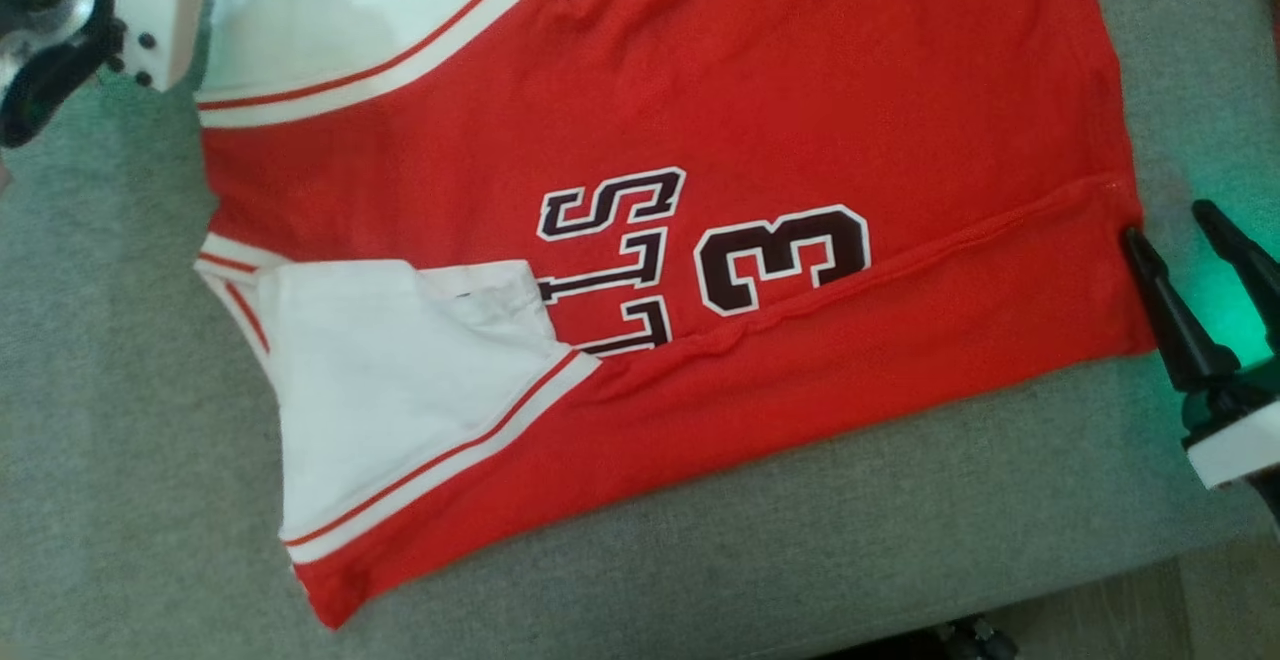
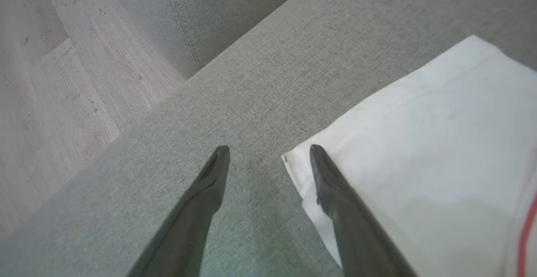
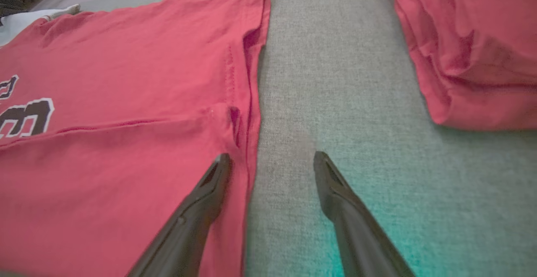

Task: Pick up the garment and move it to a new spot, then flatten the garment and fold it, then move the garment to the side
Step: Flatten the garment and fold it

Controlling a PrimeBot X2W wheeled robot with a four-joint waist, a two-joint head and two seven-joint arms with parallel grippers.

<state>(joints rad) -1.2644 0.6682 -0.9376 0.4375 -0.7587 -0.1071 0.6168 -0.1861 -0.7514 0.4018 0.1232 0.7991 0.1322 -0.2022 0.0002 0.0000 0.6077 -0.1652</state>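
The garment (image 1: pixel 800 110) is a red jersey with white sleeves and dark lettering, spread flat on the grey cushion (image 1: pixel 100 390). Its near long edge is folded up over part of the lettering. My right gripper (image 1: pixel 1170 230) is open at the jersey's hem on the right. In the right wrist view my right gripper (image 3: pixel 272 155) has one finger over the red hem (image 3: pixel 247 100) and the other over bare cushion. My left gripper (image 2: pixel 268 149) is open astride the corner of a white sleeve (image 2: pixel 419 142). The left arm's wrist (image 1: pixel 90 10) sits at the far left sleeve.
A second red cloth (image 3: pixel 474 50) lies bunched on the cushion beyond the jersey's hem, with a grey strip between them. Wooden floor (image 2: pixel 63 79) drops off past the cushion's edge at the left sleeve, beside another grey cushion (image 2: pixel 201 16). Floor (image 1: pixel 1150 610) also borders the near edge.
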